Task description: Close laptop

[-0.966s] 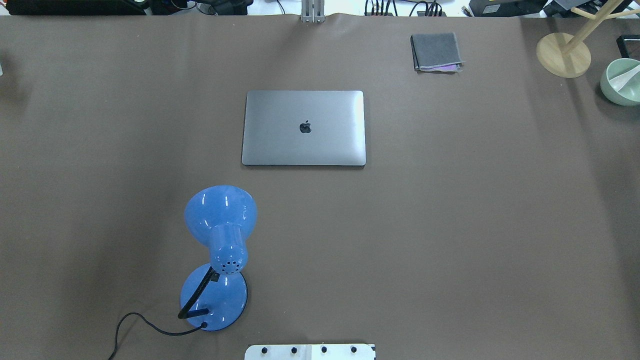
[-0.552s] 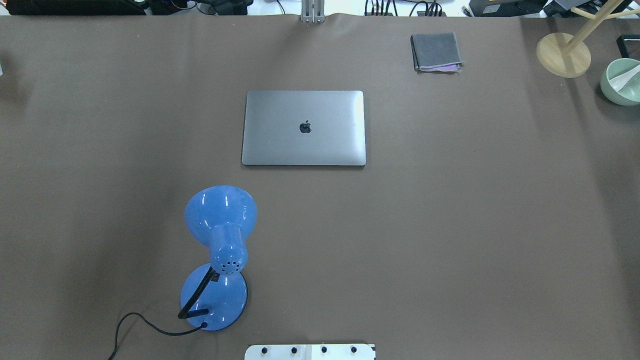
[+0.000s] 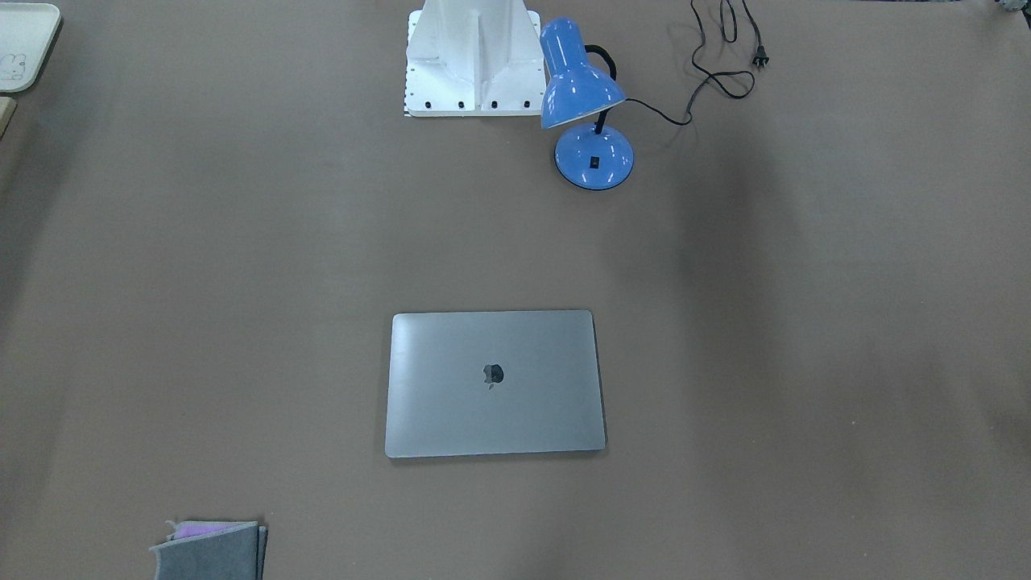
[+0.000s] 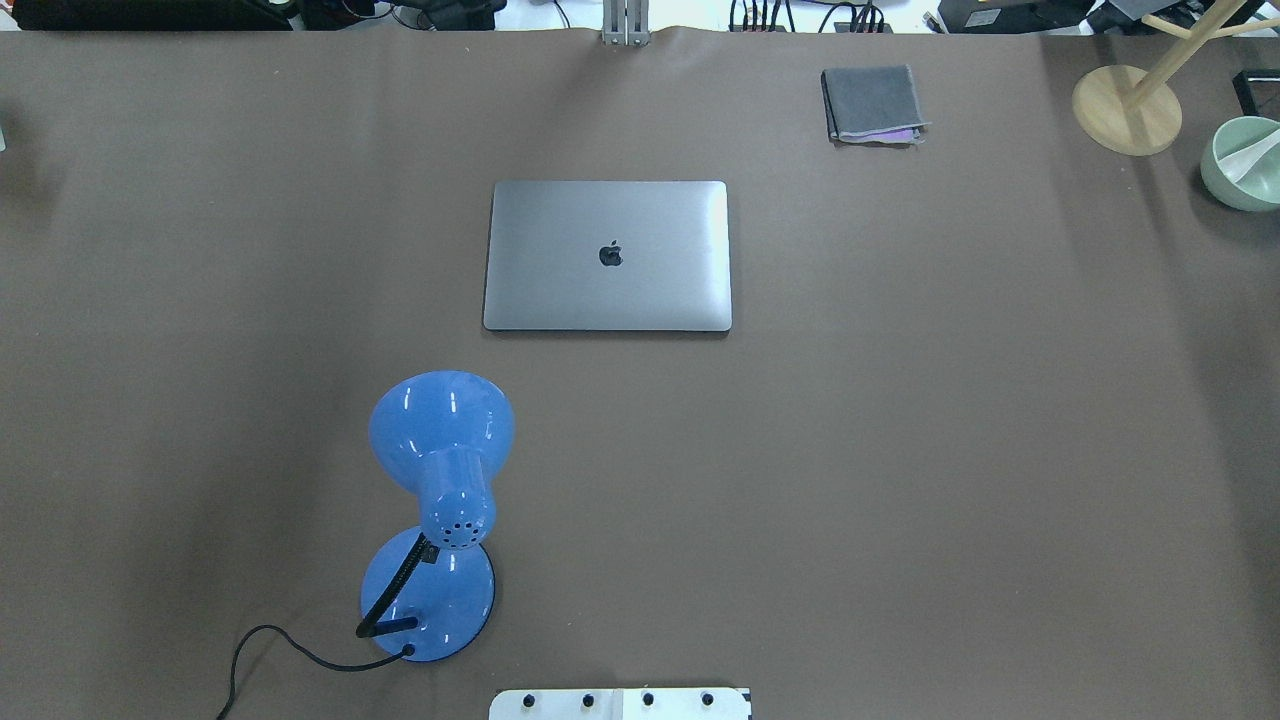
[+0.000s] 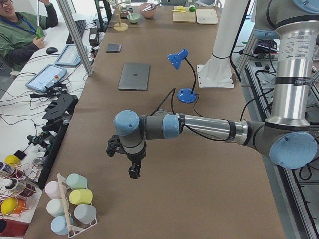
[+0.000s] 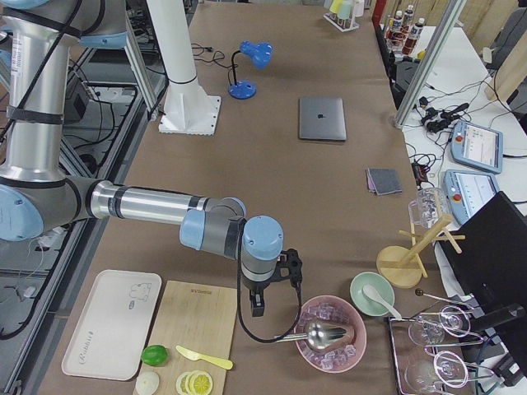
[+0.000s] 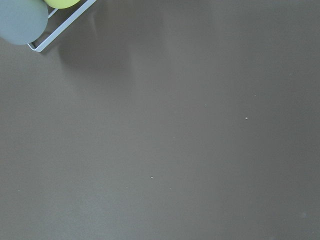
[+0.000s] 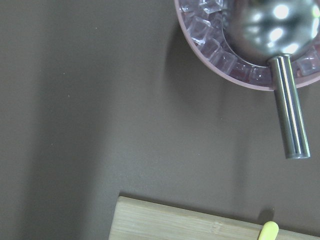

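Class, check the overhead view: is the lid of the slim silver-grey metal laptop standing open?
No: the slim silver-grey metal laptop lies shut flat, its dark logo facing up.

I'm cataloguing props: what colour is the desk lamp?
The desk lamp is glossy blue, its bendy neck black; the overhead view shows it best.

Brown desk: closed laptop flat mid-desk, blue lamp near robot base, grey pouch at far edge, wooden stand and green bowl far right.
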